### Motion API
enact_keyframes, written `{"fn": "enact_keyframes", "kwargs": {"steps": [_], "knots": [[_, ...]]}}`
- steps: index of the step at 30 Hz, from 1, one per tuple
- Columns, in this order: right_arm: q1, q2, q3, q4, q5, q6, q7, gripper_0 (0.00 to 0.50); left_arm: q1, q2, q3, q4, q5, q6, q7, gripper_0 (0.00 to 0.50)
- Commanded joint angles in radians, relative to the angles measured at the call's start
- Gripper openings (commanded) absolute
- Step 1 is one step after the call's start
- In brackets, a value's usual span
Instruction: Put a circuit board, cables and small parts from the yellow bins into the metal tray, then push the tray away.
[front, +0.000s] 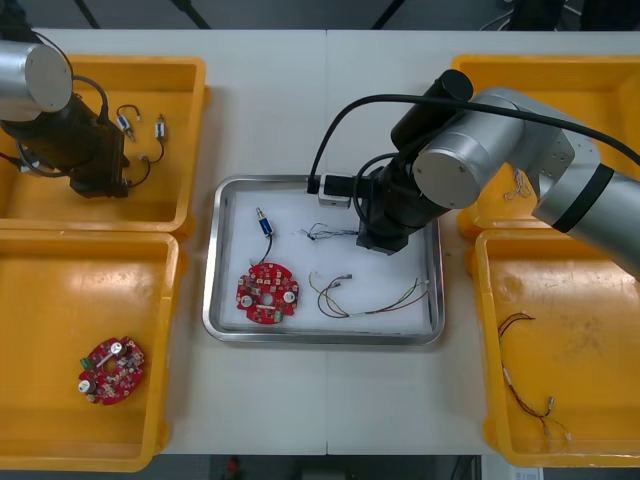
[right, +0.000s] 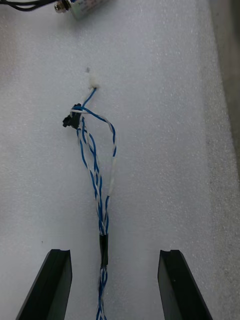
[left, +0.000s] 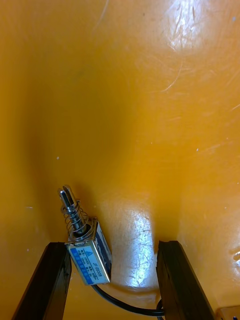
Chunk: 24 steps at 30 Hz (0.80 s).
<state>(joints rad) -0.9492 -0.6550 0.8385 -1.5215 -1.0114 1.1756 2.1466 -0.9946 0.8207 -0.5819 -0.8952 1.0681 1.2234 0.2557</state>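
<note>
The right tool (right: 115, 257), over the upper right of the shiny metal tray (front: 213, 300) at the middle of the front view, stands with its black fingers apart. The twisted blue and white cable (right: 97, 165) lies flat between them on the white liner, touched by neither. I judge it delivered, the spread leaving room to lift off without dragging it. Elsewhere in the tray lie a red and yellow cable (front: 372, 303), a round red circuit board (front: 267, 292) and a small blue-labelled metal part (front: 264, 222). The left tool (left: 112, 247), low in the yellow bin (front: 190, 120) at upper left, is likewise spread. It straddles a small metal part with a spring and black lead (left: 86, 250), close by one finger, apparently lined up for a pick.
</note>
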Motion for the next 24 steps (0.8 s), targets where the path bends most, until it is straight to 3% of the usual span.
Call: {"fn": "enact_keyframes", "kwargs": {"steps": [1, 2, 3, 4, 6, 7, 12, 18, 24], "knots": [[-0.006, -0.031, -0.079, -0.097, -0.003, 0.084, 0.016, 0.5, -0.025, -0.009, -0.001, -0.001, 0.009, -0.01, 0.05, 0.5], [-0.005, -0.032, -0.09, -0.108, -0.003, 0.101, 0.016, 0.5, -0.025, -0.008, -0.001, -0.001, 0.007, -0.01, 0.048, 0.5], [-0.005, -0.035, -0.113, -0.126, -0.006, 0.136, 0.015, 0.5, -0.025, -0.009, -0.001, -0.001, 0.004, -0.01, 0.043, 0.435], [-0.005, -0.038, -0.139, -0.143, -0.009, 0.168, 0.012, 0.5, -0.025, -0.009, -0.004, -0.001, 0.003, -0.01, 0.039, 0.271], [-0.005, -0.043, -0.18, -0.172, -0.013, 0.226, 0.007, 0.5, -0.025, -0.009, -0.015, -0.001, 0.0, -0.01, 0.036, 0.043], [-0.005, -0.046, -0.199, -0.184, -0.016, 0.254, 0.004, 0.5, -0.025, -0.009, -0.021, -0.001, -0.002, -0.015, 0.034, 0.012], [-0.005, -0.071, -0.288, -0.236, -0.056, 0.378, -0.027, 0.5, -0.025, -0.009, -0.035, -0.001, -0.002, -0.022, 0.03, 0.0], [-0.002, -0.109, -0.386, -0.256, -0.13, 0.469, -0.162, 0.5, -0.025, -0.009, -0.035, -0.001, -0.007, -0.025, 0.025, 0.0], [0.033, -0.13, -0.512, -0.262, -0.141, 0.562, -0.31, 0.5, -0.025, 0.0, -0.035, -0.011, -0.017, -0.022, -0.029, 0.0]]}}
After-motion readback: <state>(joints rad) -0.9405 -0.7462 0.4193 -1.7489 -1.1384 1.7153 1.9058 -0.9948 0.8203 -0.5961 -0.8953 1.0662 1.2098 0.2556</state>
